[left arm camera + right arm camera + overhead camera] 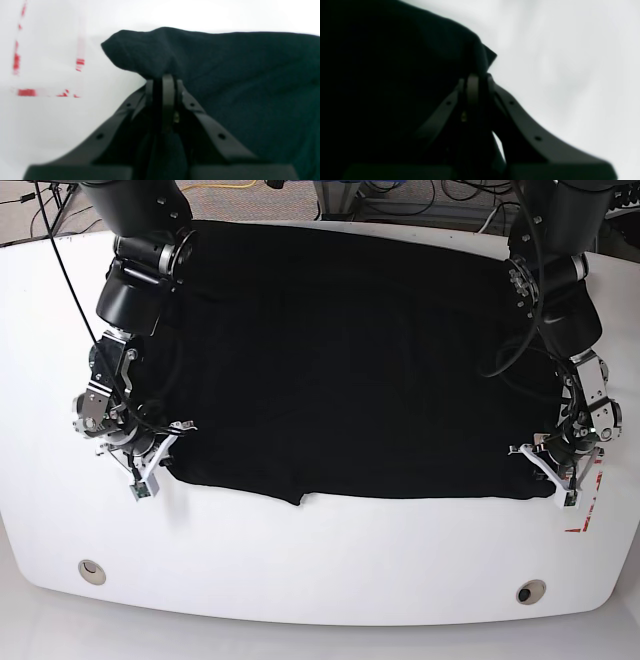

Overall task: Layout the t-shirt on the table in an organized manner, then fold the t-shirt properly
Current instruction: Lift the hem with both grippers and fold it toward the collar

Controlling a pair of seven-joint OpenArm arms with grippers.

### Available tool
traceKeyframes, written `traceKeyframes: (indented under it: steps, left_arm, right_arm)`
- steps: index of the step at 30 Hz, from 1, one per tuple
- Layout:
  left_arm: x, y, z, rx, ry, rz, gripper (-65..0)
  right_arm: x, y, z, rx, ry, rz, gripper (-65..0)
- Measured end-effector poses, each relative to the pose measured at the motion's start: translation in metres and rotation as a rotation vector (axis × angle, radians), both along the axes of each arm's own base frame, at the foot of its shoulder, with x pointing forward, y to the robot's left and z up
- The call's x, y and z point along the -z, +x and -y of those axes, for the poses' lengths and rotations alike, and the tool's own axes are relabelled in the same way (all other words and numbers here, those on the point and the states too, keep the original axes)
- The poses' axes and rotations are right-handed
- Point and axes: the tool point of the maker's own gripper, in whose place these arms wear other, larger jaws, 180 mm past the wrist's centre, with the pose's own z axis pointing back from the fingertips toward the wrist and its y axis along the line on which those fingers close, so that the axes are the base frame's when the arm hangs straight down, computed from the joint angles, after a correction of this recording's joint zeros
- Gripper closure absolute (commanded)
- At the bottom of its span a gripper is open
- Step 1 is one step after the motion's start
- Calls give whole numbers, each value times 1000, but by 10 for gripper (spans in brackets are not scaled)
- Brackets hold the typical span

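Note:
The black t-shirt (340,360) lies spread wide over the white table (320,580), its near edge slightly uneven. My left gripper (548,470) is at the cloth's near right corner in the base view. In the left wrist view the left gripper (165,78) is shut on a bunched corner of the t-shirt (237,75). My right gripper (165,450) is at the near left corner. The right wrist view shows the right gripper (476,76) shut on the t-shirt (382,75) at its edge, with bare table (570,62) beside it.
Red tape marks (25,92) lie on the table just beside the left gripper, also seen as red tape (585,520) in the base view. Two round grommet holes (92,571) (531,592) sit near the front edge. Cables hang behind the table.

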Motion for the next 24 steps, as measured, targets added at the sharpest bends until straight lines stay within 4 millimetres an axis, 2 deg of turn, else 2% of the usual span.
traceKeyframes:
  steps: [3, 8, 19, 24]
  left_arm:
    - [-2, -4, 0, 18, 18, -15, 0]
    - [-9, -13, -3, 36, 63, -21, 0]
    - [-40, -23, -4, 114, 174, -12, 0]
    - [-50, -28, -4, 138, 214, -14, 0]
  right_arm:
    - [-5, -1, -4, -33, -23, 9, -21]
    - [-16, -5, 1, -39, -74, 34, -21]
    - [-34, -12, 9, -36, -139, 38, -21]
    - [-41, -21, 11, -38, -176, 48, -21]
